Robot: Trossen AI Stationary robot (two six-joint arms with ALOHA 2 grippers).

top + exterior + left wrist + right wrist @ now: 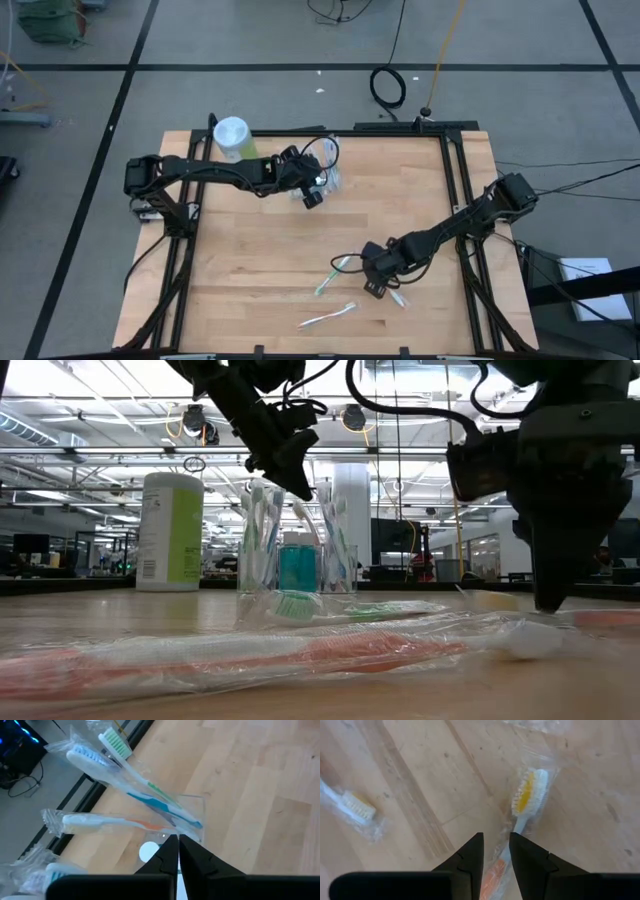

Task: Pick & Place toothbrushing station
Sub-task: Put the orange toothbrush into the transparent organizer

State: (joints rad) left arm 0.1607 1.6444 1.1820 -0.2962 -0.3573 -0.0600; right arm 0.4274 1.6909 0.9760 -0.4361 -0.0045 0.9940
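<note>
The toothbrushing station [328,178], two clear holders with wrapped brushes and a teal bottle between them, stands at the table's far edge just right of a green canister [232,139], and the left gripper [312,197] hovers over it with its fingers nearly together, holding nothing that can be seen. Nearer and to the right, the right gripper [496,851] has its fingers partly apart astride a wrapped orange toothbrush [525,805] lying flat; whether they touch it cannot be told. A wrapped green toothbrush [332,274] and another wrapped brush [328,317] lie loose on the wooden table [250,260] left of it.

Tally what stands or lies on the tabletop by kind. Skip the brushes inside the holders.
Loose wrapped toothbrushes: 3
Clear holders: 2
Teal bottle: 1
Green canister: 1
Total: 7
</note>
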